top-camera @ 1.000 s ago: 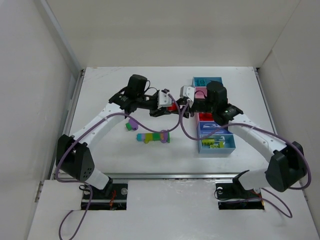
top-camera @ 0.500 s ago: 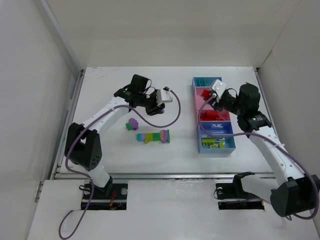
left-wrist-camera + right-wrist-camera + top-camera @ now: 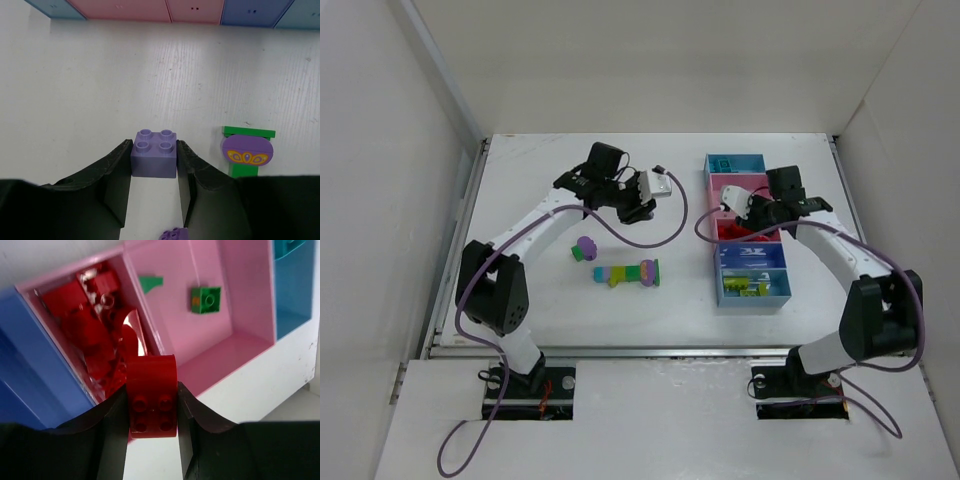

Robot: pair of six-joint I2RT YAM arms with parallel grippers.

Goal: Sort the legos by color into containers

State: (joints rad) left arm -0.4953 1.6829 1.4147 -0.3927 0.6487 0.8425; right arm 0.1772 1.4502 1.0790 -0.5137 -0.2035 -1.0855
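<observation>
white table [image 3: 520,300] carries everything, and along its right side runs the strip of containers [image 3: 752,302], five open bins joined end to end. the sorting looks well under way. the far light blue bin holds teal pieces [image 3: 725,162]. one pink bin [image 3: 70,271] is heaped with red bricks [image 3: 85,325]. the pink bin next to it [image 3: 235,290] has a green brick [image 3: 205,299] and a second green bit. the near light blue bin holds yellow-green pieces [image 3: 745,287]. the darker blue bin [image 3: 720,258] looks empty.

each arm is carrying a brick. the right gripper [image 3: 151,402] has its jaws drawn in on a red brick [image 3: 151,385] and hovers over the near edge of the red-heaped pink bin, so this brick looks about ready to drop. the left gripper [image 3: 153,167] has its jaws pinched narrow on a purple brick [image 3: 154,150], studs up, over the middle of the table. it is well apart from the strip, which shows along the top of the left wrist view.

what is left, as i judge it, is these two bricks plus the loose legos on the table. those are a short row of joined bricks [image 3: 628,272], with yellow-green, green and purple among them, and near it a green piece with a purple oval top [image 3: 585,247]. the joined ones will likely need pulling apart before each colour can go to its bin.
</observation>
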